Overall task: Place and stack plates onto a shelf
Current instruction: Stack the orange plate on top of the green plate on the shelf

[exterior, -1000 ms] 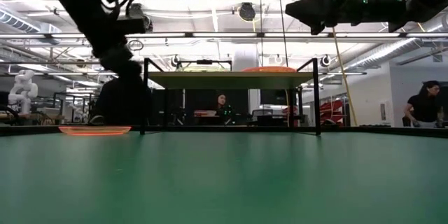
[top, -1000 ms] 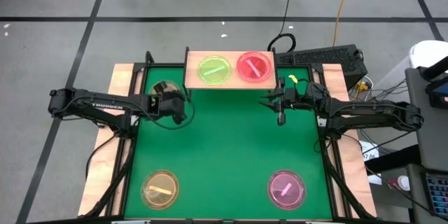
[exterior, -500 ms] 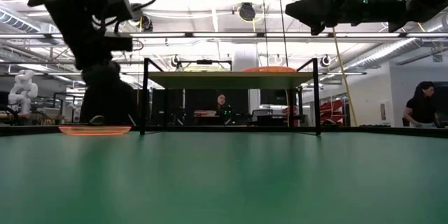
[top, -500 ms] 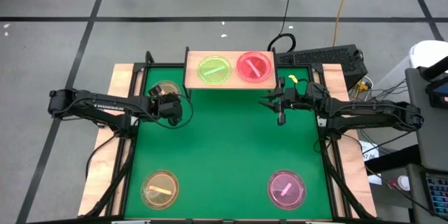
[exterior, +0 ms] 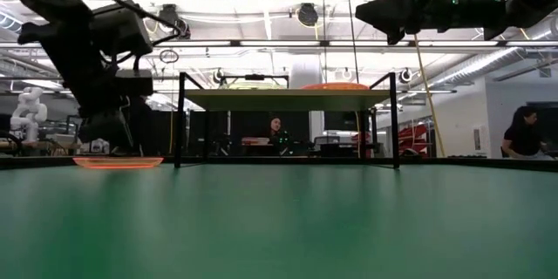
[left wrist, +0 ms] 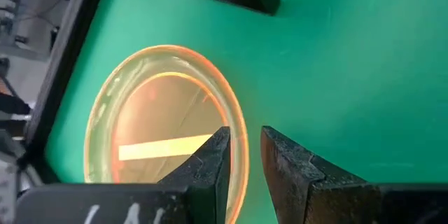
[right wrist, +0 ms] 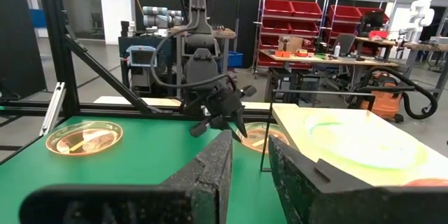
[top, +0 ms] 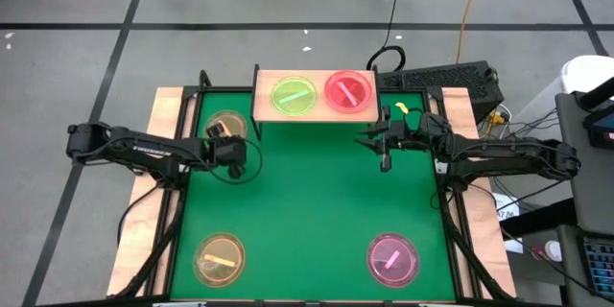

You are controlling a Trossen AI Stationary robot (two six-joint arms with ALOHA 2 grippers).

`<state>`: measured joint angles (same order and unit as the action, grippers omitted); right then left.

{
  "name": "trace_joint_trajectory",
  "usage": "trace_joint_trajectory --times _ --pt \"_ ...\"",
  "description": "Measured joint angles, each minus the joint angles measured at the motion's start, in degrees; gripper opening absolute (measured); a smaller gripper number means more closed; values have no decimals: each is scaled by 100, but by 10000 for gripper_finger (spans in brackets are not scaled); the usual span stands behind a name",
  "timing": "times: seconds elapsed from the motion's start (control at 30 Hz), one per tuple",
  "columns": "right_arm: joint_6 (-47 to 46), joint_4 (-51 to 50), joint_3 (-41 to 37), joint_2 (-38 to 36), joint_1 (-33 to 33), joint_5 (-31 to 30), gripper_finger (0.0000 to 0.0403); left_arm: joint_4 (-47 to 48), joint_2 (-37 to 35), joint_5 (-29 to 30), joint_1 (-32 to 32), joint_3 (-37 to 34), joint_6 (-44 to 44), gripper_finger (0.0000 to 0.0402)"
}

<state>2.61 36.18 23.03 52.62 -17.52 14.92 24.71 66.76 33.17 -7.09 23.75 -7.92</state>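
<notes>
Plates remain scattered across the green table [top: 317, 192] while two are already set side by side on the light-wood shelf [top: 264, 106] at the far edge: a green plate [top: 293, 95] and a red plate [top: 348, 91]. Three others are seen lying flat on the table: an orange plate [top: 226, 127] in the far left corner beside the shelf's black legs, a second orange plate [top: 220, 256] near the front left, and a pink plate [top: 394, 257] near the front right. No stack is visible yet, so the task is judged to be less than half done; three plates are left to be carried up and laid on the two in place.

Above the near rim of the far-left orange plate [left wrist: 164, 126], the left gripper [left wrist: 245, 157] is held with its fingers apart by a narrow gap and nothing between them. That plate is judged to be the next one picked up, though no contact is shown. The right gripper [top: 385, 158] is parked above the table just in front of the shelf's right end, its fingers likewise parted a little and nothing held.
</notes>
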Motion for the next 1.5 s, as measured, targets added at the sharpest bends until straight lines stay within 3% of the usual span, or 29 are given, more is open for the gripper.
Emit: trace_joint_trajectory --times 0.47,0.9,1.27,1.5 --pt "17 -1 0 0 0 0 77 -109 228 -613 -515 -18 -85 88" --pt "4 0 0 0 0 -1 77 -275 706 -581 -818 2 -313 87" --pt "-26 0 0 0 0 -1 77 -178 724 -639 -826 118 -96 8" --pt "-87 0 0 0 0 0 77 1418 638 -493 -824 1039 -224 6"
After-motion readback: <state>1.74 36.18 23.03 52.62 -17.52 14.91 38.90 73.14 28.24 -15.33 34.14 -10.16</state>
